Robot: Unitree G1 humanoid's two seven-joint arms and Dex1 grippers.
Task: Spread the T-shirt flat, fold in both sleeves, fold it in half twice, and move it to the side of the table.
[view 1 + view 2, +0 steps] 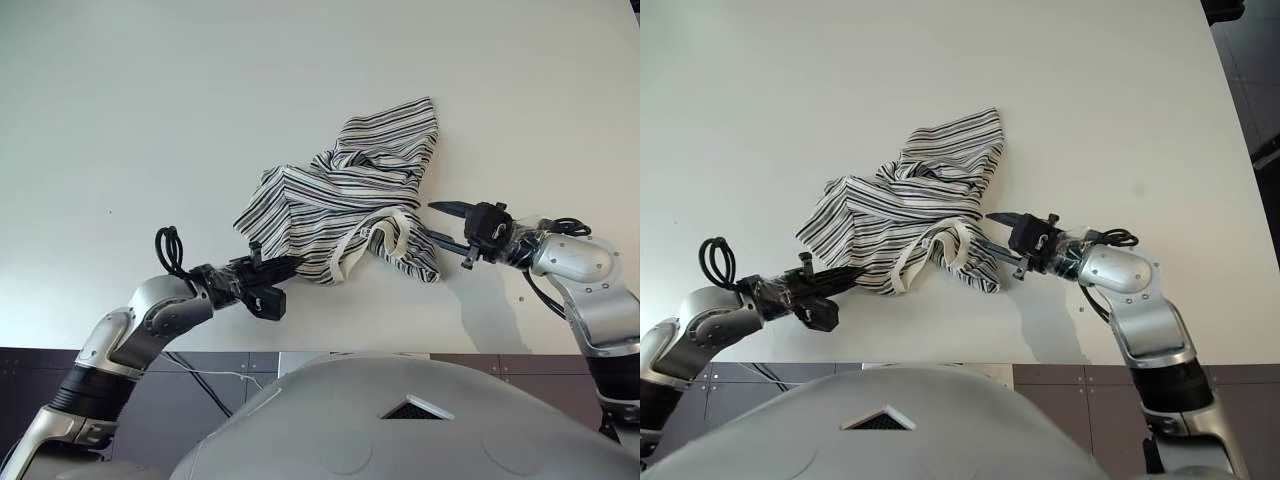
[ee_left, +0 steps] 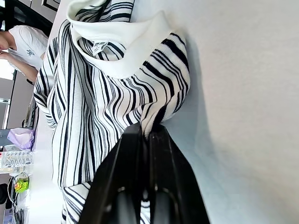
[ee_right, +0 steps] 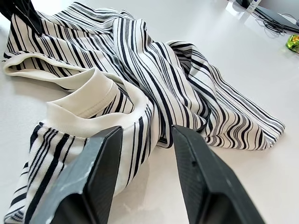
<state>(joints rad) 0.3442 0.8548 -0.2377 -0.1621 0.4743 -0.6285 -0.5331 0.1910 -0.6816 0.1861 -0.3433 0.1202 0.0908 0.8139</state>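
Observation:
A black-and-white striped T-shirt (image 1: 350, 200) lies crumpled in a heap at the middle of the white table (image 1: 150, 120). Its white collar (image 3: 88, 105) faces the near side. My left gripper (image 1: 290, 265) is at the heap's near-left edge, and the left wrist view shows it (image 2: 145, 133) shut on a fold of the striped fabric (image 2: 103, 93). My right gripper (image 1: 432, 221) stands open at the heap's near-right edge. Its fingers (image 3: 201, 172) hover just short of the collar and hold nothing.
The table's near edge (image 1: 400, 350) runs just below both grippers. Its right edge (image 1: 1230, 100) is well away from the shirt. Bottles and small items (image 2: 14, 158) and cables (image 3: 275, 18) sit far off beyond the shirt. Bare tabletop surrounds the heap.

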